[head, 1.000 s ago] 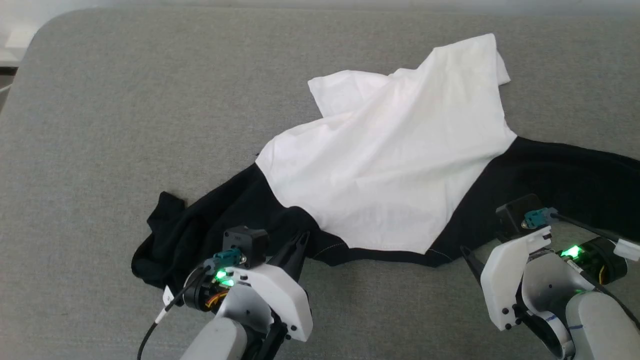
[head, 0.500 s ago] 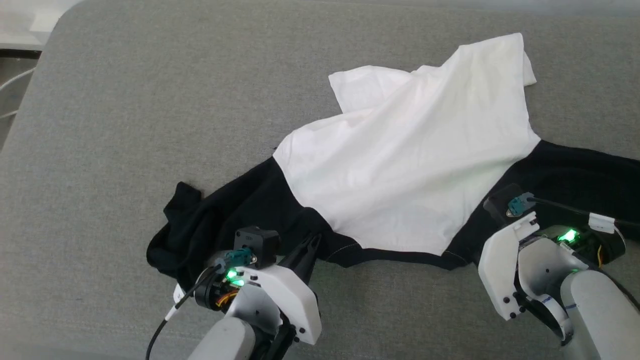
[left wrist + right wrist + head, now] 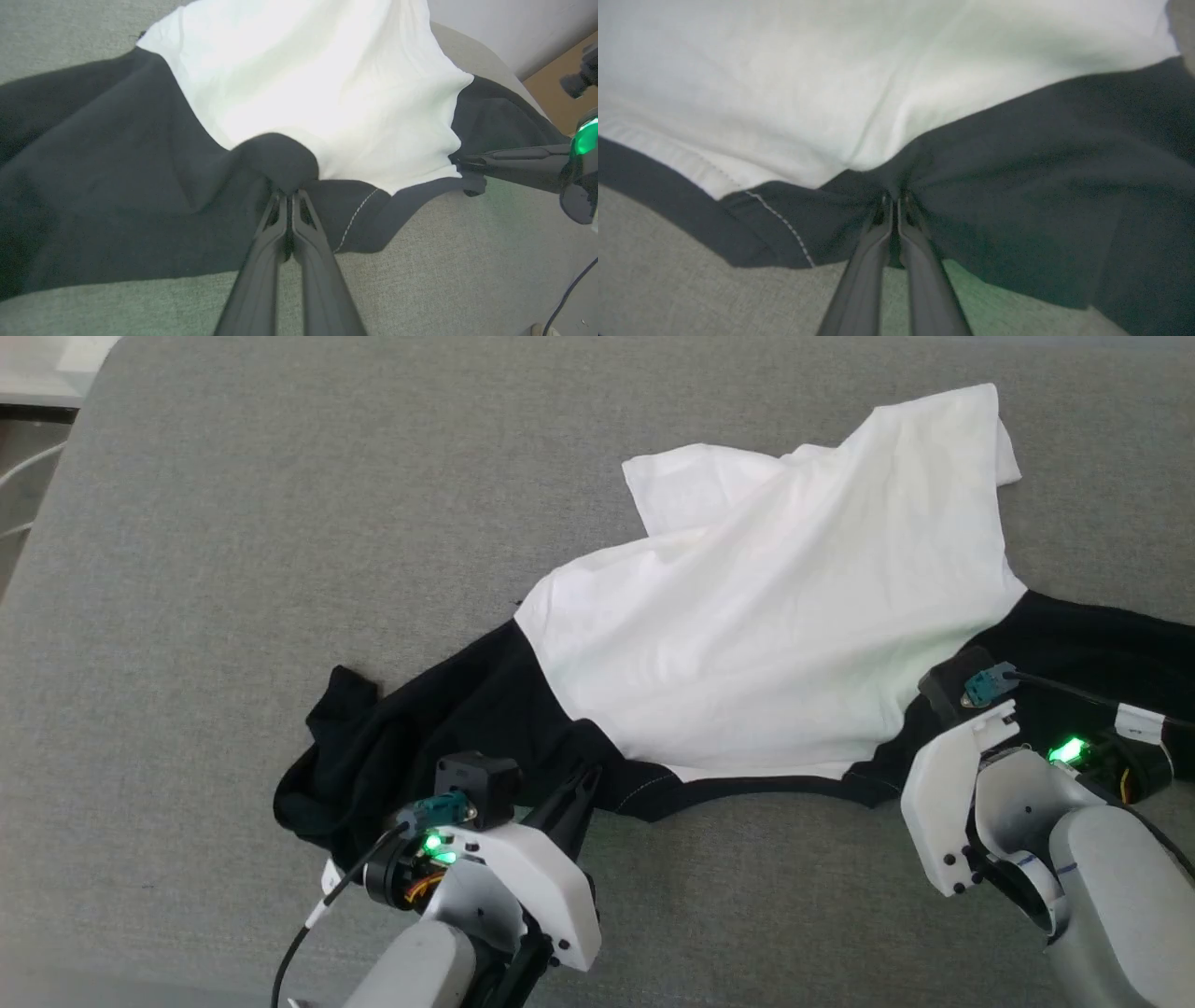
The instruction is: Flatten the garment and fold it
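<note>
Both claws are pinched shut on the garment [image 3: 766, 607]. On its black shoulder fabric, the left gripper [image 3: 289, 193] clamps a puckered lump right beside the white body. At the other shoulder the right gripper [image 3: 893, 203] nips black fabric just under the white panel. The black neckline band [image 3: 775, 789] runs between them. The garment lies rumpled on the grey padded surface [image 3: 233, 523], toward its far edge and right side. White body heaped toward the far right corner, left sleeve bunched, right sleeve trailing rightward.
</note>
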{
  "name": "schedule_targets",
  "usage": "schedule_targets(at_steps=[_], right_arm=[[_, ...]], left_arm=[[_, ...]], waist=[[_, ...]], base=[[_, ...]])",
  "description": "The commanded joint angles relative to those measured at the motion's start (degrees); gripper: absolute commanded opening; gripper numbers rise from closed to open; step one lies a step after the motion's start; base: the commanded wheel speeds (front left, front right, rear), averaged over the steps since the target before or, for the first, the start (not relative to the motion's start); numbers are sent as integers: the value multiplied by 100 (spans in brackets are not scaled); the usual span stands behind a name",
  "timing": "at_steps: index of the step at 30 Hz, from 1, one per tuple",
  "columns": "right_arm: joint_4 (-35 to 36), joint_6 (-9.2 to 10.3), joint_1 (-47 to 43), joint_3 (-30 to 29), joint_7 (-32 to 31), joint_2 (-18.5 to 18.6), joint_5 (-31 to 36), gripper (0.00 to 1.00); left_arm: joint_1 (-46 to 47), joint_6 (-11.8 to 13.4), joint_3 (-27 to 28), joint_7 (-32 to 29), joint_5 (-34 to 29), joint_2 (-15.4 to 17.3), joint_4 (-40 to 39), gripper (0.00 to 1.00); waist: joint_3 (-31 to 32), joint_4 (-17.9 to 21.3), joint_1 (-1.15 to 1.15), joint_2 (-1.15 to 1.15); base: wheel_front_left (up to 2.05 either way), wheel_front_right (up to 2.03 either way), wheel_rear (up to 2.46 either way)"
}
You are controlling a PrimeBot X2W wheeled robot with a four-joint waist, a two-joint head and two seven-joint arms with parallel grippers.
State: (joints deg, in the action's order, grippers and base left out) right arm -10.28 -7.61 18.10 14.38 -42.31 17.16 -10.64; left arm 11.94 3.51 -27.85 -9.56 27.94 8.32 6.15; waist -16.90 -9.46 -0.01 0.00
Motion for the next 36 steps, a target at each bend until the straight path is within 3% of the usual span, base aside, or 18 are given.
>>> schedule_targets(at_steps=[1, 9, 14, 20, 27, 36], right_arm=[[-402, 12, -197, 60, -35, -2, 19, 0], [-335, 12, -184, -527, 683, -508, -271, 0], [26, 12, -315, -990, 1322, -922, -401, 0], [592, 12, -332, -1198, 1660, -1134, -493, 0], [1008, 12, 178, -1234, 1645, -1185, -548, 0], [848, 12, 1437, -1121, 1635, -1180, -444, 0]], left_arm=[[116, -20, 47, 46, 40, 11, 20, 0], [94, 65, 228, 288, 120, 32, 80, 0], [38, 127, 391, 717, 121, 23, -28, 0], [111, 152, 576, 1052, 90, 117, -329, 0], [705, 41, 598, 691, 18, 374, -505, 0], [2012, -156, 931, 214, 377, 434, -165, 0]], waist=[[-16, 59, 1, 0], [233, 269, 1, 0], [436, 343, 1, 0], [754, 446, 1, 0], [1130, 598, 1, 0], [1334, 760, 1, 0]], base=[[0, 0, 0], [0, 0, 0], [0, 0, 0], [0, 0, 0], [0, 0, 0], [0, 0, 0]])
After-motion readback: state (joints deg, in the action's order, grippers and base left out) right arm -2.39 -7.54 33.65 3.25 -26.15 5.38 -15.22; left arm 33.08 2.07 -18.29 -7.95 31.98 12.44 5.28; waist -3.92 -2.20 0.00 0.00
